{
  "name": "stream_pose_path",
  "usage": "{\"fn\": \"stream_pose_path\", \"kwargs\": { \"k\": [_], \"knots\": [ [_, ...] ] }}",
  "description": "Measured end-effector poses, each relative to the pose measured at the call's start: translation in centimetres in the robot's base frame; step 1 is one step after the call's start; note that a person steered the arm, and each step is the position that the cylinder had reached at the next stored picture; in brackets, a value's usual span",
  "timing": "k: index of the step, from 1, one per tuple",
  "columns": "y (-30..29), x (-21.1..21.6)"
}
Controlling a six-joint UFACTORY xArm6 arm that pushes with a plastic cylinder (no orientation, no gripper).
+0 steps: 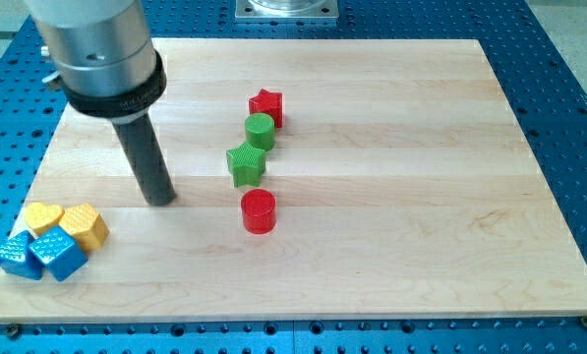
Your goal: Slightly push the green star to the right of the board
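The green star lies near the middle of the wooden board. It touches a green cylinder just above it, with a red star above that. A red cylinder stands just below the green star, a small gap apart. My tip rests on the board to the left of the green star, well apart from it, about level with the red cylinder.
At the board's lower left corner sits a cluster: a yellow heart, a yellow block, and two blue blocks. The arm's grey body hangs over the upper left.
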State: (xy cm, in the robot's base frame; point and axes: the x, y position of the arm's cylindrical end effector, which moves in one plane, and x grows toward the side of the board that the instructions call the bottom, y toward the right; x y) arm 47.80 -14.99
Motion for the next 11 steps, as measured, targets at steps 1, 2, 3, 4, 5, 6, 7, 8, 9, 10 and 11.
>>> {"fn": "stream_pose_path", "kwargs": {
  "k": [1,2,3,4,5,6,7,8,9,10,11],
  "knots": [
    [1.1,-0.8],
    [3.0,-0.8],
    [4.3,-1.2],
    [4.6,-1.6],
    [5.4,-1.6],
    [6.2,-1.6],
    [6.8,-1.6],
    [6.9,-1.6],
    [7.0,-1.6],
    [7.2,-1.6],
    [7.4,-1.6]
  ]
}}
